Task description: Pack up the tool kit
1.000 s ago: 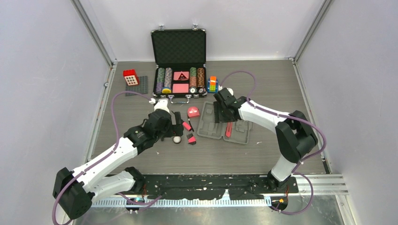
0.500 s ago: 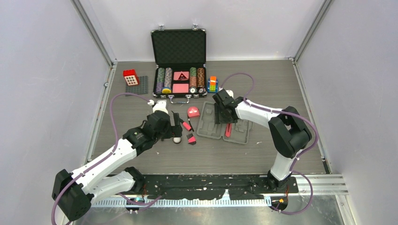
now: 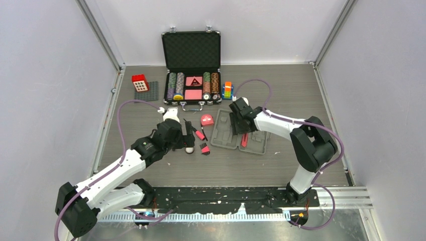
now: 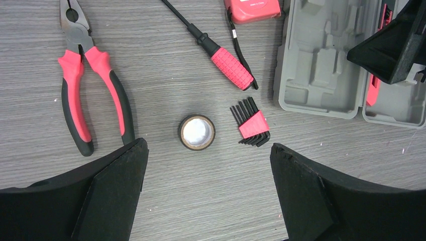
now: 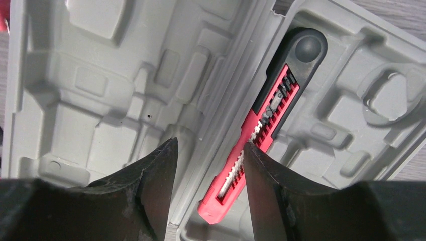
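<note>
The grey tool case (image 3: pixel 225 136) lies open, and a red-and-black knife (image 3: pixel 244 139) sits in its right half. My right gripper (image 3: pixel 237 125) hovers low over the case, open. In the right wrist view the case's (image 5: pixel 100 90) hinge ridge runs between its fingers and the knife (image 5: pixel 271 125) lies by the right finger. My left gripper (image 4: pixel 207 150) is wide open above the table, holding nothing. Beyond it lie the pliers (image 4: pixel 83 95), tape roll (image 4: pixel 197 132), hex key set (image 4: pixel 252 124), screwdriver (image 4: pixel 228 68) and tape measure (image 4: pixel 251 9).
A black metal-edged case with poker chips (image 3: pixel 191 65) stands open at the back. A red block on a dark baseplate (image 3: pixel 140 83) is at the back left. A coloured block stack (image 3: pixel 227 90) stands right of the chip case. Walls close in the sides.
My right gripper has shifted slightly over the case's hinge and its jaws have narrowed a little. The left arm has barely moved.
</note>
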Controlling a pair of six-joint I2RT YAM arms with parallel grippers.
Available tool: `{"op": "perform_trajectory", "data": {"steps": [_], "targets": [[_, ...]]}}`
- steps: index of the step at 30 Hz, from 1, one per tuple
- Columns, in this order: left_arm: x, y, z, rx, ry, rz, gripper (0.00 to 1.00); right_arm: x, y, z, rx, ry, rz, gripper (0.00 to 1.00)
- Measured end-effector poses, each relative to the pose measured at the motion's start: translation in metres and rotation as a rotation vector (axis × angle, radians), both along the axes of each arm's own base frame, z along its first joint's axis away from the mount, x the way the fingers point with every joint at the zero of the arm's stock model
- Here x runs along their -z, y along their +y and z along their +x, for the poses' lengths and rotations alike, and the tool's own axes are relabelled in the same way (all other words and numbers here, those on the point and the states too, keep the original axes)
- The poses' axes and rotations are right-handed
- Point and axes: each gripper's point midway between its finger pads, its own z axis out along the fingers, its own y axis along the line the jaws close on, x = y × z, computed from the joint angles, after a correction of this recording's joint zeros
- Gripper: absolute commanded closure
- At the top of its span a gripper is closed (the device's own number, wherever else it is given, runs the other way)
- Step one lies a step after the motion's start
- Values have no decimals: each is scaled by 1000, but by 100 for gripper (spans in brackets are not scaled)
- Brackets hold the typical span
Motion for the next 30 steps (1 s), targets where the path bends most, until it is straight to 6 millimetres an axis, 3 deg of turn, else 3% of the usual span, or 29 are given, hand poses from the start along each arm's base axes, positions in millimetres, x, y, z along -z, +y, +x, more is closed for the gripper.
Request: {"op": "perform_trajectory", "data": {"steps": [12, 21, 25, 30], "targets": [[0, 0, 0, 0, 1, 0, 8, 1, -14, -29, -179, 62, -53, 48], [2, 4, 0, -12, 9, 7, 6, -2, -16, -48, -250, 133, -52, 38], [4, 12, 2, -40, 20, 16, 5, -17, -15, -49, -256, 132, -46, 33], [9, 30, 5, -97, 48, 36, 4, -60, -1, -30, -265, 8, 21, 32]]}}
